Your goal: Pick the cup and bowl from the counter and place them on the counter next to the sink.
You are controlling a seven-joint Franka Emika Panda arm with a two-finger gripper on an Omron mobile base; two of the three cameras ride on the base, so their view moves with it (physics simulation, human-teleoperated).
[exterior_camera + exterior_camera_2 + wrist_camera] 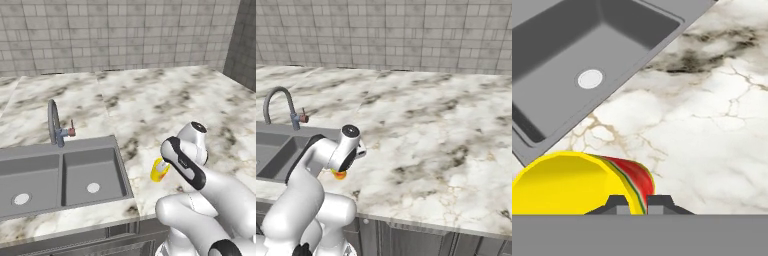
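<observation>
The yellow cup point(572, 185) with its red-orange pattern lies low in the hand view, and my gripper point(638, 204) is shut on its rim wall, one fingertip inside and one outside. From the left base view the cup point(159, 170) hangs tilted just right of the sink point(65, 175), over the marble counter point(160, 105), with my arm covering part of it. A sliver of the cup point(338, 174) shows under my wrist in the right base view. I cannot tell whether it touches the counter. The bowl is out of view.
The curved grey faucet point(54, 122) with its red handle stands behind the divider between the sink's two basins. Veined marble point(431, 135) stretches wide to the right and back, up to the tiled wall point(125, 35).
</observation>
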